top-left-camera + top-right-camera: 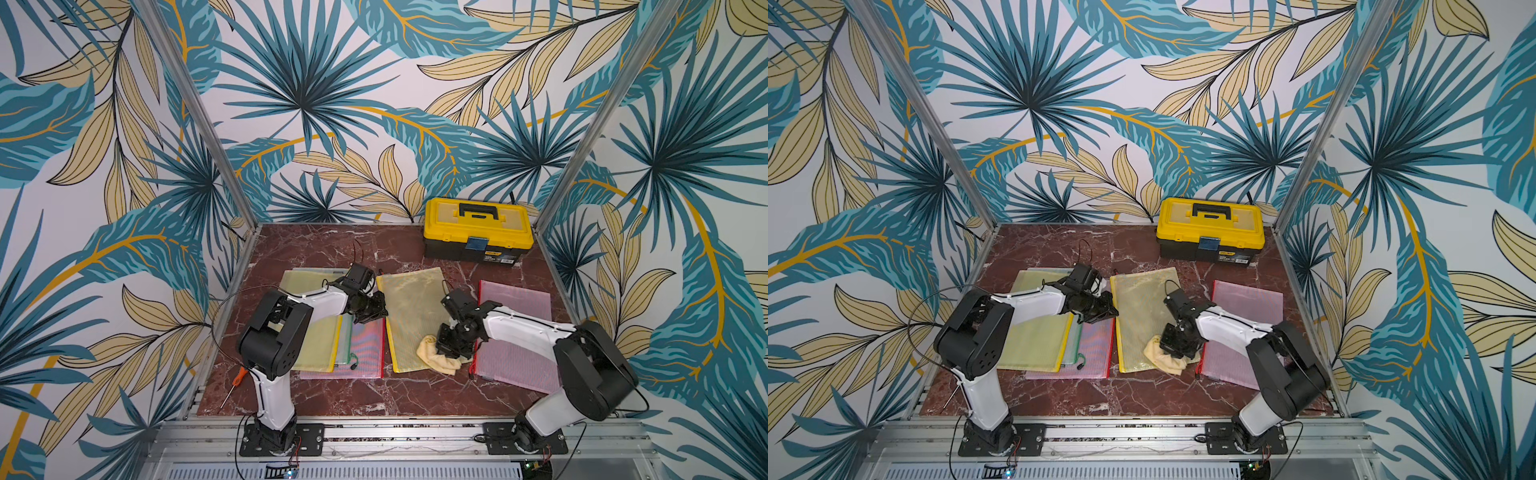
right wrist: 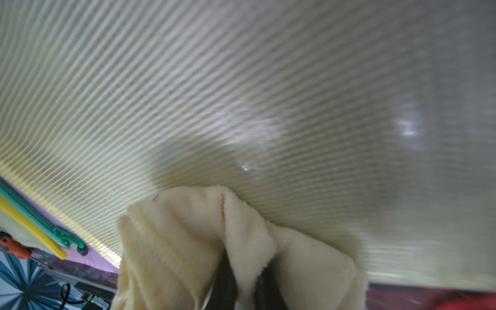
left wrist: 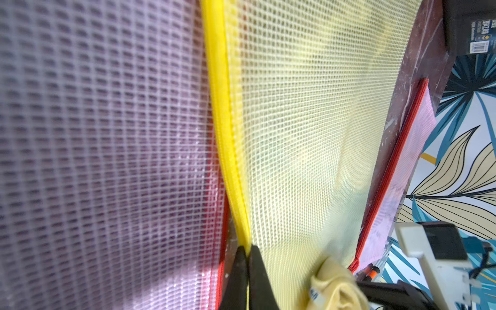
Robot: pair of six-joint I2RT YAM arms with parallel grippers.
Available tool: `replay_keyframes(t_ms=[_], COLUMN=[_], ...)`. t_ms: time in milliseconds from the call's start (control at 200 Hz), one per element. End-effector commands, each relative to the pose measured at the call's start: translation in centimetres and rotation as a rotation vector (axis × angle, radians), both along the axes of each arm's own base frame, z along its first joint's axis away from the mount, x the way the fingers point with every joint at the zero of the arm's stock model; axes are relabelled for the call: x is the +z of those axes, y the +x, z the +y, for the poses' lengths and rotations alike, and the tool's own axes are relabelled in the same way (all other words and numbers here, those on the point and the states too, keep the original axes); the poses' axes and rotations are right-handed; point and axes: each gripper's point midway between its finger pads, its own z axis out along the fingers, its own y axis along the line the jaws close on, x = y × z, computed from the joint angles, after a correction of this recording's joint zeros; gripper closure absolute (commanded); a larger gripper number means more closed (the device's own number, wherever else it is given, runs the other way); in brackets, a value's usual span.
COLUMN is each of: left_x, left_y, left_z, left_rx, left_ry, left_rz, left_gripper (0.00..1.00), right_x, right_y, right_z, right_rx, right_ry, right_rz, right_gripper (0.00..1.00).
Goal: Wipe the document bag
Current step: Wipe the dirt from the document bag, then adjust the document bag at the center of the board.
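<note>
Pinching the zipper edge (image 3: 222, 107) of the document bag (image 1: 411, 307) in the left gripper (image 3: 248, 249), clamping the cloth (image 1: 440, 363) in the right gripper (image 2: 245, 271) at the bag end farthest from the toolbox (image 1: 478, 228).

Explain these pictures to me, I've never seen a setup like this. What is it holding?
Two robot arms stand at the near edge of a table. Two pictures look down from above; the other two come from a camera on each arm's wrist. On the table lie zip bags: a yellow bag in the middle, a pink bag on the right, a stack of bags on the left, plus a toolbox and a screwdriver. The left gripper is shut on the yellow bag's zipper edge; the right gripper is shut on a cloth resting on that bag.
</note>
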Motion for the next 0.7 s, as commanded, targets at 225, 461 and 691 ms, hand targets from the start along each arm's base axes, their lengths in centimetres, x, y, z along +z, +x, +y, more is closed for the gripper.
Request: replay_keyframes(t_ms=[225,461,691], left_x=[8.0,17.8,22.2], left_y=[-0.4,-4.3,-9.3], left_z=[1.0,8.7,21.2], left_rx=[-0.062,0.023,0.278], left_ry=[-0.043,0.201,0.741], left_rz=[-0.153,-0.363,-0.34], left_gripper=[1.0,1.0,1.0], right_x=[1.4,4.8,4.6], right_y=[-1.7,2.1,3.0], right_z=[-7.4,-6.0,-4.5], right_rx=[-0.073,-0.055,-0.034], right_ry=[-0.174,-0.106,-0.042], right_rz=[0.047,-0.055,-0.072], right_gripper=[1.0,1.0,1.0])
